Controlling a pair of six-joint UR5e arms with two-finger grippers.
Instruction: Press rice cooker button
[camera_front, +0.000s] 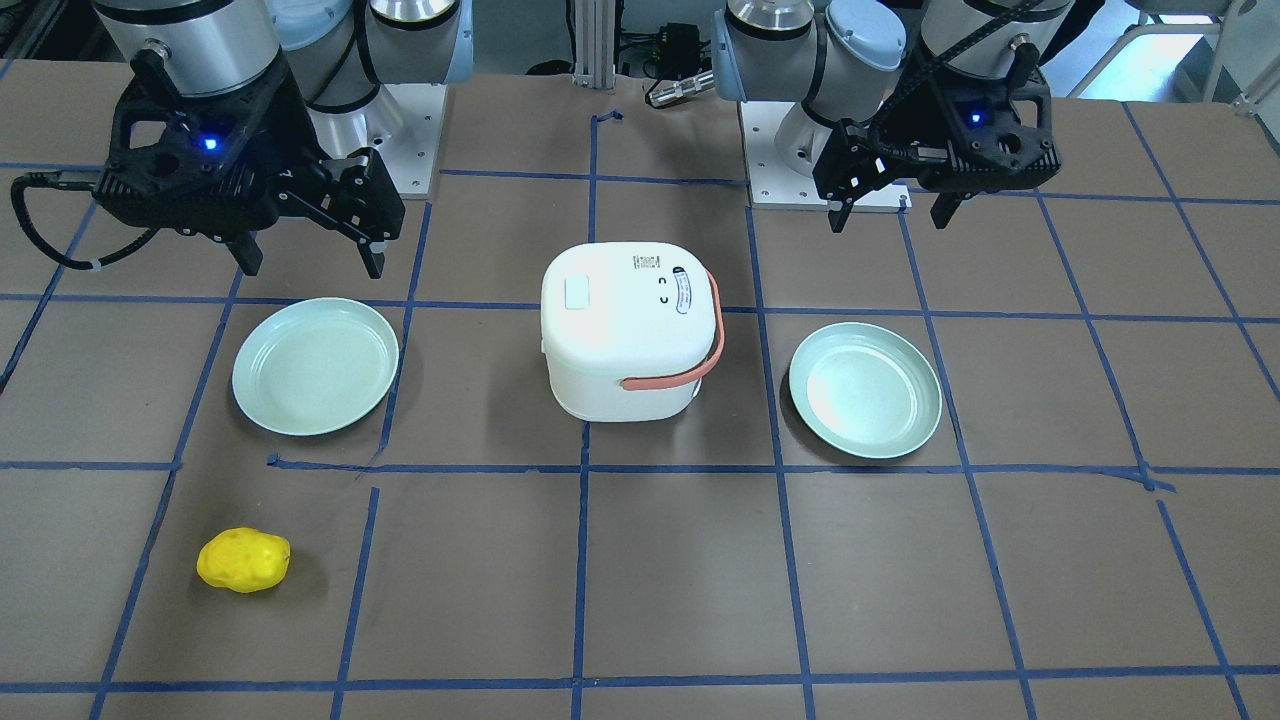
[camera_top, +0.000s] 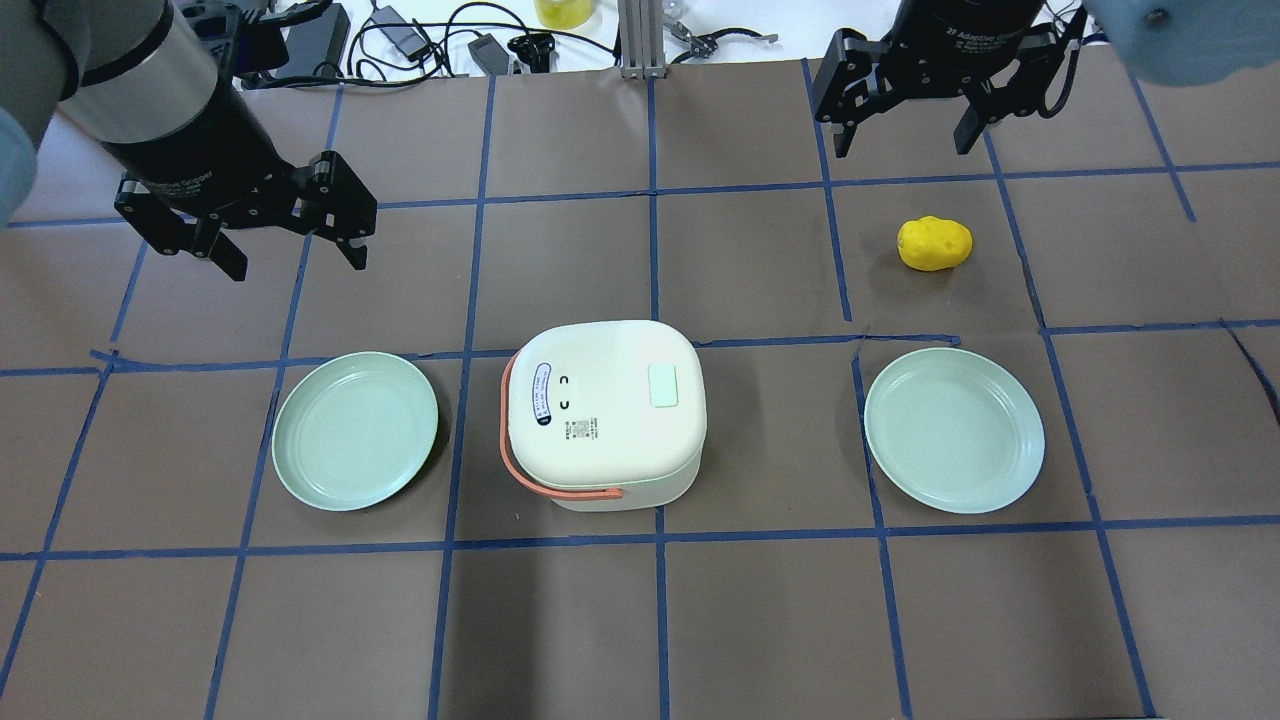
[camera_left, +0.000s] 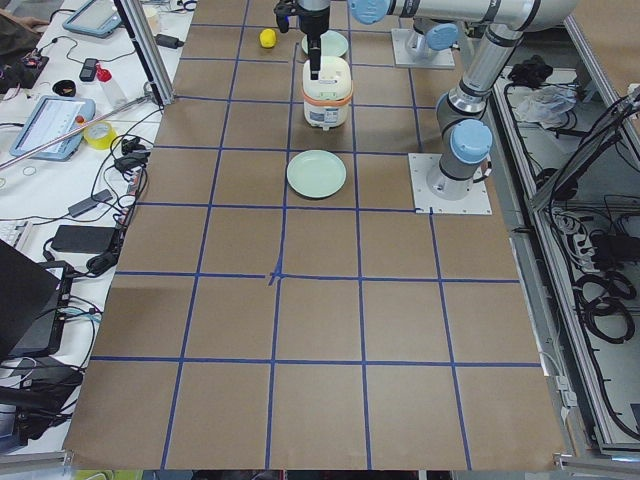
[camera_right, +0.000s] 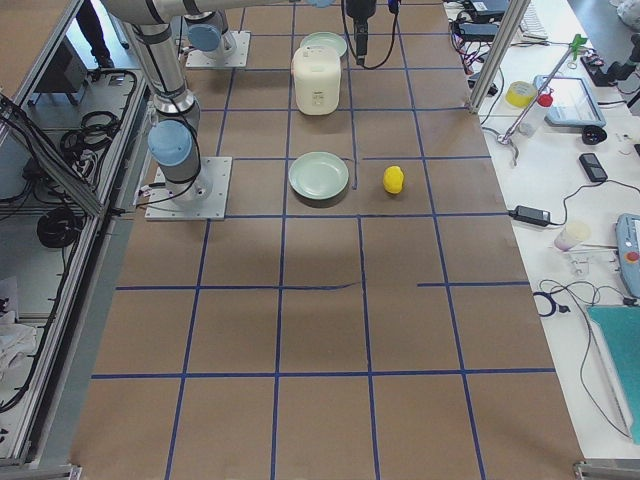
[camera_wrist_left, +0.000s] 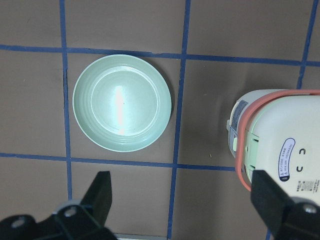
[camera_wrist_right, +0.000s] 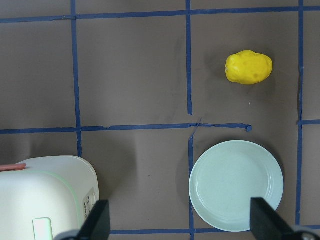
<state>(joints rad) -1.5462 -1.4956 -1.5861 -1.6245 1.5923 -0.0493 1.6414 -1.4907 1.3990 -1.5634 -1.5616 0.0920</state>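
Observation:
The white rice cooker with an orange handle stands at the table's middle, lid shut. It also shows in the front view. A pale green rectangular button sits on its lid, also seen in the front view and at the bottom left of the right wrist view. My left gripper is open and empty, raised above the table beyond the cooker's left side. My right gripper is open and empty, raised at the far right. Neither touches the cooker.
A pale green plate lies left of the cooker and another plate lies right of it. A yellow lumpy object lies beyond the right plate, under and just in front of the right gripper. Blue tape lines grid the brown table.

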